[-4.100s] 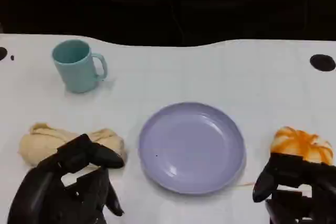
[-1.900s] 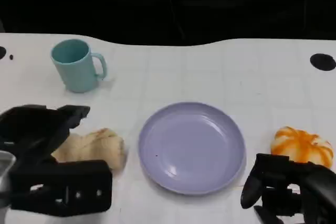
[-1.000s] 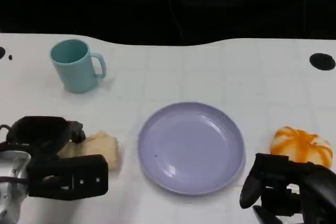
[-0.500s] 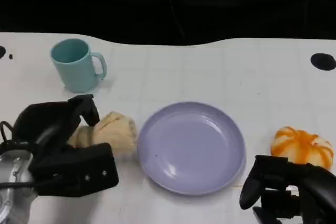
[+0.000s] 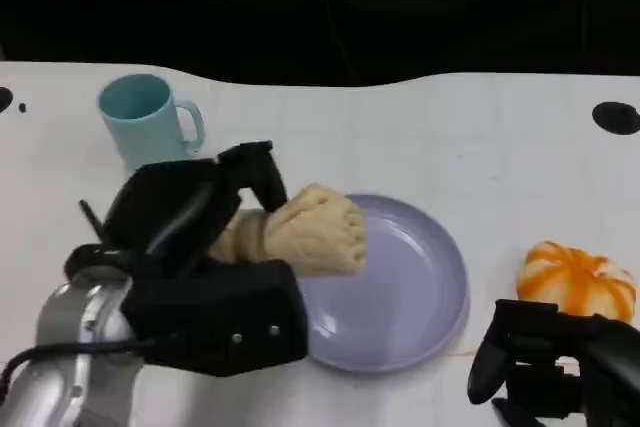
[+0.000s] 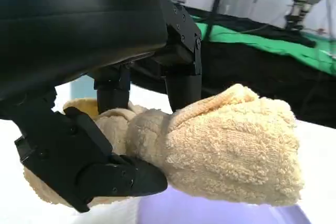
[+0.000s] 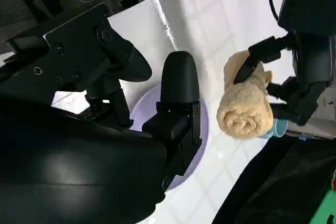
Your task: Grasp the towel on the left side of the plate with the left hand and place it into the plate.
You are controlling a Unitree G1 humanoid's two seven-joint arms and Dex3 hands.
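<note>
Cream terry cloth, rolled into a fat bundle: that is the towel [image 5: 300, 230], and the left hand [image 5: 190, 217] has it gripped off the table [image 5: 420, 137], with black fingers [image 6: 181, 80] clamped over the top of the roll and another part of the hand pressed under it. The free end of the roll juts out past the fingers and hangs over the left rim of the plate [image 5: 420, 287], above it and not resting in it. In the left wrist view the towel [image 6: 226, 145] bulges out of the grip, with a sliver of lilac plate [image 6: 220, 214] beneath. From the right wrist camera the towel [image 7: 245, 103] is seen end-on, a spiral of folds, pinched by the left hand [image 7: 294, 77] above the white surface.

The plate is pale lilac, round and shallow, and sits near the front edge of the table, about midway across. A teal mug [image 5: 150, 122] stands toward the back left corner, upright, handle turned to the right, well apart from the plate. An orange and white pumpkin-shaped thing [image 5: 578, 282] sits near the front right corner, just beside the right hand [image 5: 560, 367]. That hand holds nothing; its fingers [image 7: 178, 85] are loosely apart, low at the front right edge.
</note>
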